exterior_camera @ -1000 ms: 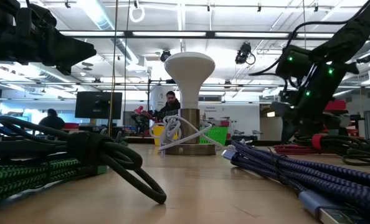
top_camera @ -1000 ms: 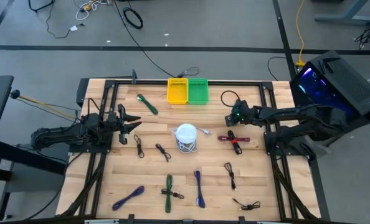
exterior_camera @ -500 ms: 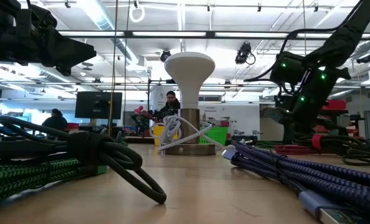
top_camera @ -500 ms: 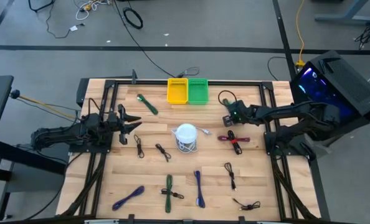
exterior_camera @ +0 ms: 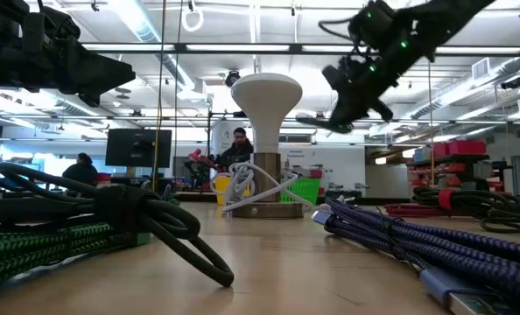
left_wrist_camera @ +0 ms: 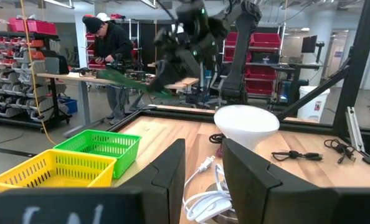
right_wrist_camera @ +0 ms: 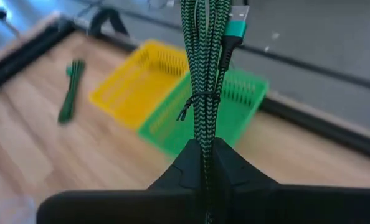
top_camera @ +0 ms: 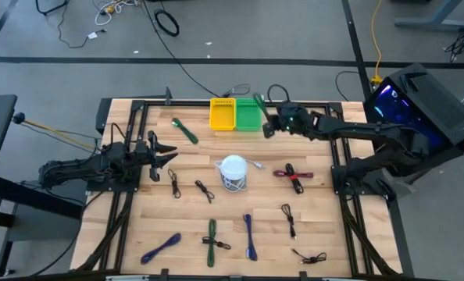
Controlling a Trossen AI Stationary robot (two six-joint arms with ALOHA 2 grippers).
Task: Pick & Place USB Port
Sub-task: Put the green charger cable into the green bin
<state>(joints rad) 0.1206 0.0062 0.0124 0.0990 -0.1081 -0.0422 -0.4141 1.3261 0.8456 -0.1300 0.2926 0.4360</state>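
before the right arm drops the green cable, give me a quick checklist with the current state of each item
1. Right claw shut on the green cable: ok.
2. Cable lifted clear of the table: ok.
3. Claw near the green basket: ok in the high view.
4. Cable bundle directly above the basket opening: cannot tell.
5. Green basket free to receive it: ok, nothing visible inside.
6. Left claw parked at the left of the table, away from the baskets: ok.
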